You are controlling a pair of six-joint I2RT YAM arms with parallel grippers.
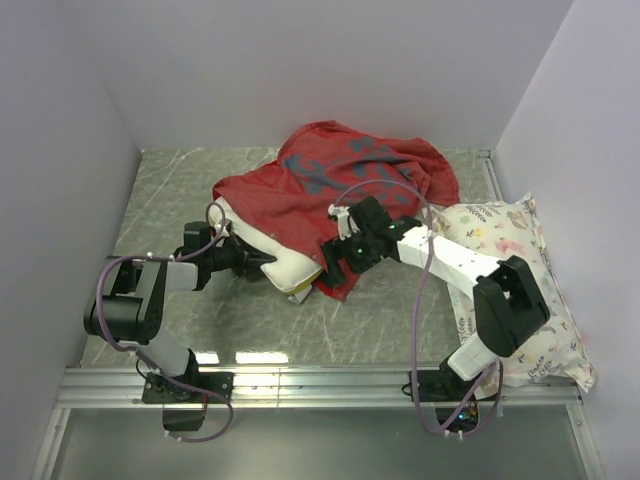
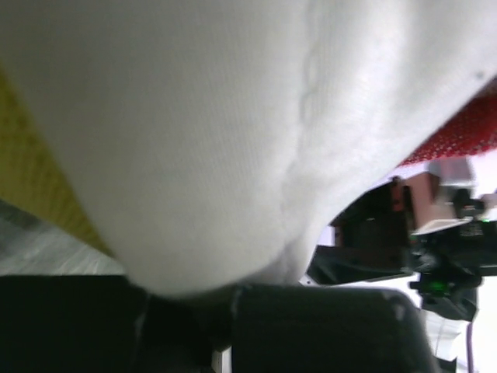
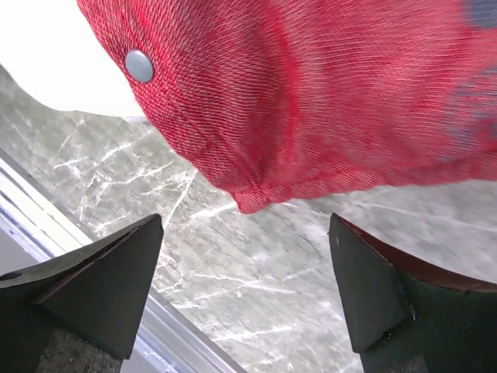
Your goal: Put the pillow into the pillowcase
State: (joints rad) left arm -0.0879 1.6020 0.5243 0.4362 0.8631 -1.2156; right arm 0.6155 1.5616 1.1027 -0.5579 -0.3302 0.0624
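Black-and-white arms point(image 1: 450, 258) (purple cables point(image 1: 416, 330))

A white pillow with a floral animal print point(image 1: 512, 236) lies along the right side of the table point(image 1: 180, 200), its long edge against the right wall point(image 1: 590, 130) and its near end reaching over the metal rail point(image 1: 320, 385) at the table's front edge. The table top is grey-green with pale marble-like veins, which the right wrist view shows close up. Plain light walls close the table in on the left, back and right.
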